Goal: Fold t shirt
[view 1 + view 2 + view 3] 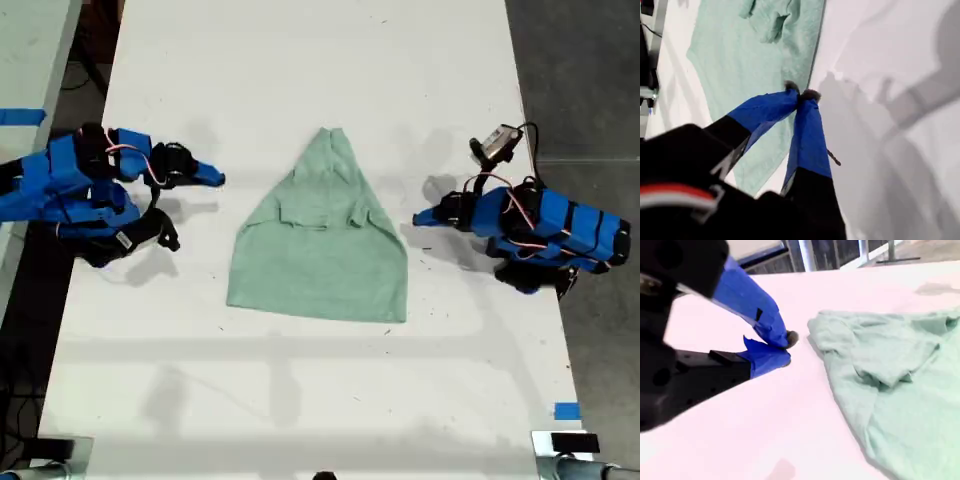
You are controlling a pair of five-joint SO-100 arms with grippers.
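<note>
Right now the t shirt [320, 250] is lying flat in the middle of the white bench [300, 60], partly folded. Its sides are lying turned in over the body, so the cloth is narrowing to a peak toward the top of the exterior view and widening to a straight hem toward the bottom. In the first wrist view the t shirt [740, 60] is showing a long straight edge with a bunched fold lying on top of it. In the second wrist view the t shirt [890, 380] is showing rumpled folds lying over its flatter lower layer.

My first end effector [420, 218] is sitting at the exterior view's right, pointing toward the shirt and just beside its edge at that side. In its own camera, my first end effector [801, 95] is showing both blue-taped jaws meeting at their tips, with nothing gripped between them. The tips are sitting right at the shirt's edge; whether they are touching the cloth I cannot tell.

My second end effector [215, 179] is sitting at the exterior view's left, pointing toward the shirt's slanted side and standing clear of it, with bare bench in between. In the second wrist view, my second end effector [786, 349] is showing its jaws drawn together at the tips, or very nearly so, and holding nothing.

A small strip of blue tape [566, 411] is sticking to the bench near the lower right corner of the exterior view.
</note>
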